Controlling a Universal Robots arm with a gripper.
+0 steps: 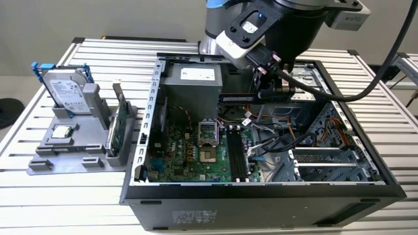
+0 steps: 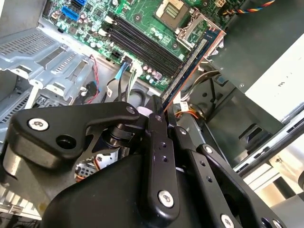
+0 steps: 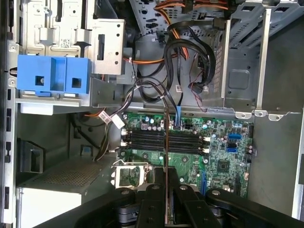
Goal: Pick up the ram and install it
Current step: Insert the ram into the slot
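Here's the slatted metal table [image 1: 85, 49] in the exterior view, pale wall behind it. The open case [image 1: 261, 193] fills the table's middle and the exterior view's right side. A grey holder [image 1: 72, 147] sits by the table's edge on the exterior view's left, carrying the drive [image 1: 65, 93] in its blue frame and the chip [image 1: 62, 131]. Bare slats show at the near corner below the holder and along the far edge behind it.

Over the case's far side, the gripper [image 1: 263, 94] is clamped on the ram [image 1: 235, 98]. The stick lies level in the air, beside the power supply [image 1: 193, 88] and clear above the motherboard [image 1: 189, 156]. The slots [image 1: 236, 156] run down the board's middle with nothing standing over them. Cables crowd the case's side on the exterior view's right.

In the second wrist view, the black fingers [image 2: 156, 142] are pinched tight on one end of the ram [image 2: 190, 66]. It reaches out over the board, with the slots [image 2: 142, 45] lying off to one side.

In the first wrist view, the ram [image 3: 166, 152] shows edge-on as a thin line running out from the closed fingers [image 3: 154, 204]. The slots [image 3: 166, 140] are beneath it, and the socket [image 3: 128, 175] is just beside them. A blue bracket [image 3: 52, 76] and looping cables [image 3: 190, 47] hem the board's far edge.
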